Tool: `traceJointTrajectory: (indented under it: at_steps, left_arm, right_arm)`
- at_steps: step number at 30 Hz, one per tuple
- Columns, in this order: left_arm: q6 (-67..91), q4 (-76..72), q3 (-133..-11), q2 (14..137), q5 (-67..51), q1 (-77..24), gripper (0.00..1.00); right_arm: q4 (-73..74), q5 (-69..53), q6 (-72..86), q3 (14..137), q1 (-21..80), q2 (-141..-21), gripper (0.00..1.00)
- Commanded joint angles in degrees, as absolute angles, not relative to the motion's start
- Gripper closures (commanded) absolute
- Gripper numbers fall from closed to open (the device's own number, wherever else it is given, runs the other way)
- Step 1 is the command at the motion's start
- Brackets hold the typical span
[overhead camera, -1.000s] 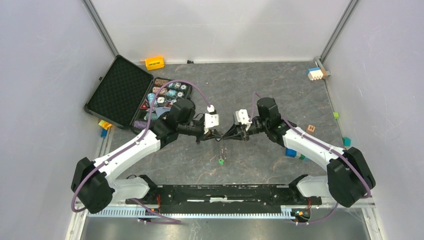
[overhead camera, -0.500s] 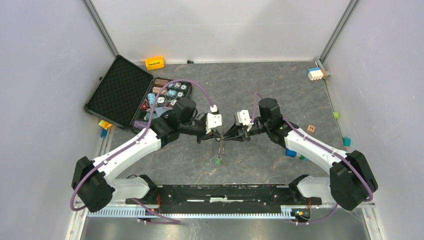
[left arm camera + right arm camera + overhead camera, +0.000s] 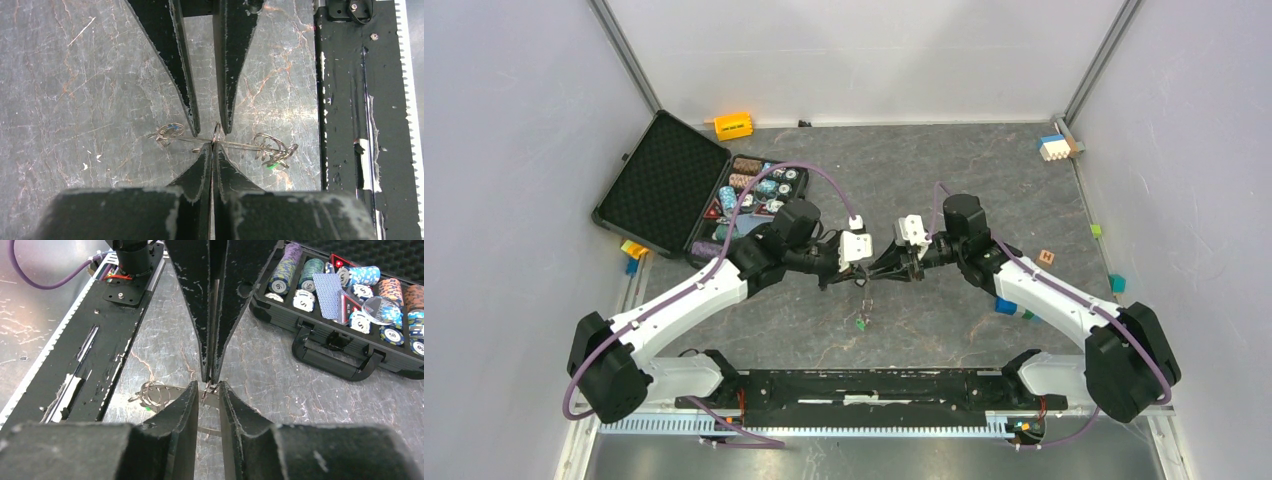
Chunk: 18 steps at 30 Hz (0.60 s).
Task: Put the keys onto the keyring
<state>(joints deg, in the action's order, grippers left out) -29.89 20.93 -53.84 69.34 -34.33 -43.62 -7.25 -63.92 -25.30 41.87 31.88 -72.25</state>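
Note:
The keyring point(image 3: 240, 146) hangs edge-on as a thin grey metal band above the table, and my left gripper point(image 3: 213, 145) is shut on its rim. Small split rings carry the keys: a green-headed one point(image 3: 270, 166) dangles at one end, a blue-headed one point(image 3: 169, 131) at the other. My right gripper point(image 3: 207, 388) faces the left one tip to tip and stands open, its fingers point(image 3: 192, 120) straddling a small ring on the band without pinching it. From above, both grippers meet mid-table, left gripper point(image 3: 865, 272), right gripper point(image 3: 877, 271), with the green key point(image 3: 861, 323) hanging below.
An open black case point(image 3: 664, 185) of poker chips point(image 3: 305, 290) lies at the back left. An orange block point(image 3: 733, 124) sits by the back wall, and other coloured blocks point(image 3: 1052, 147) lie at the right. The black base rail point(image 3: 365, 125) runs along the near edge.
My right gripper's fingers have parted from nearly shut to open. The left arm has edged slightly right, still shut on the keyring, and the green key has swung a little.

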Motion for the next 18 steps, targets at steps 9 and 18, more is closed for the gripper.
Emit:
traceJointTrajectory:
  at_steps: [9, 18]
  left_arm:
    - [-30.1, 16.9, -55.1, 68.4, -32.8, -44.2, 0.98]
    - [-29.3, 16.6, -55.2, 68.2, -33.0, -44.2, 0.98]
  right_arm:
    - [-12.0, -63.5, -21.6, 41.1, 32.1, -72.9, 0.73]
    - [-12.4, -62.9, -21.4, 41.0, 32.5, -74.0, 0.8]
